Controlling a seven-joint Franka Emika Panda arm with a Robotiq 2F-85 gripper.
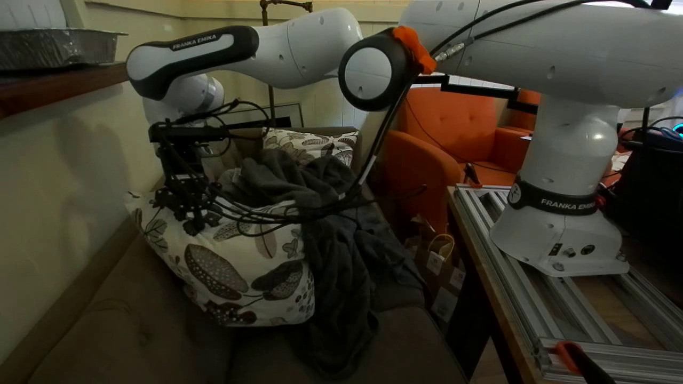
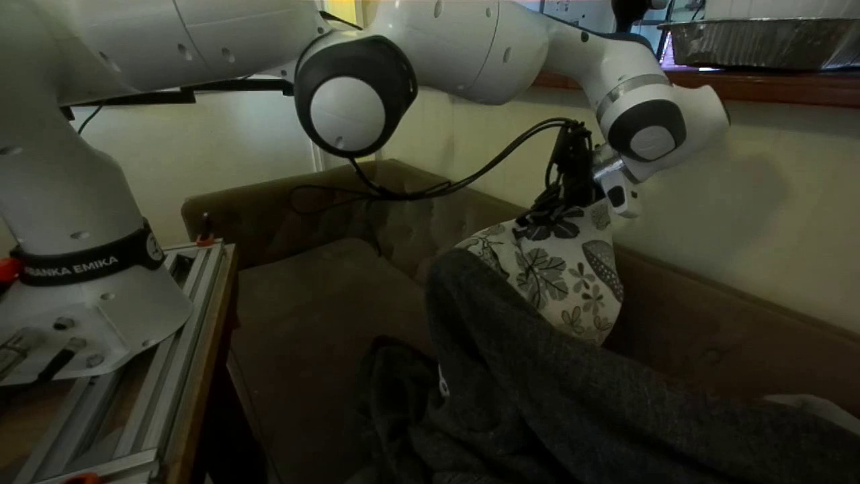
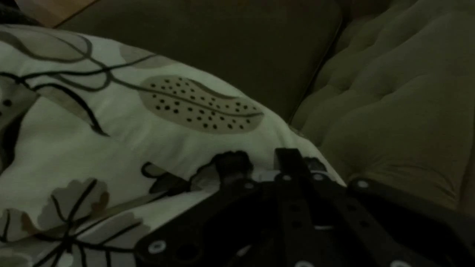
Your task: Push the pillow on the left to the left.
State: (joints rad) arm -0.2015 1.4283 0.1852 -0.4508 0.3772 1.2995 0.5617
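The pillow [image 1: 243, 261], large and cream-white with dark floral motifs, leans tilted against the sofa back near the wall. It also shows in an exterior view [image 2: 561, 279], its lower part hidden by the blanket, and fills the left of the wrist view [image 3: 122, 148]. My gripper [image 1: 195, 226] is at the pillow's upper part, pointing down and seeming to touch it. In an exterior view the gripper [image 2: 537, 225] is at the pillow's top edge. In the wrist view the gripper's fingers [image 3: 291, 159] are together, with nothing seen between them; the pillow's surface lies just behind the tips.
A dark grey blanket [image 1: 341, 272] drapes over the sofa [image 1: 144, 304] beside the pillow. A smaller patterned cushion [image 1: 341, 141] sits at the sofa's far end. The wall [image 1: 64, 213] stands close behind. A shelf [image 1: 80, 85] bears a foil tray [image 1: 58, 48]. Cables hang along the arm.
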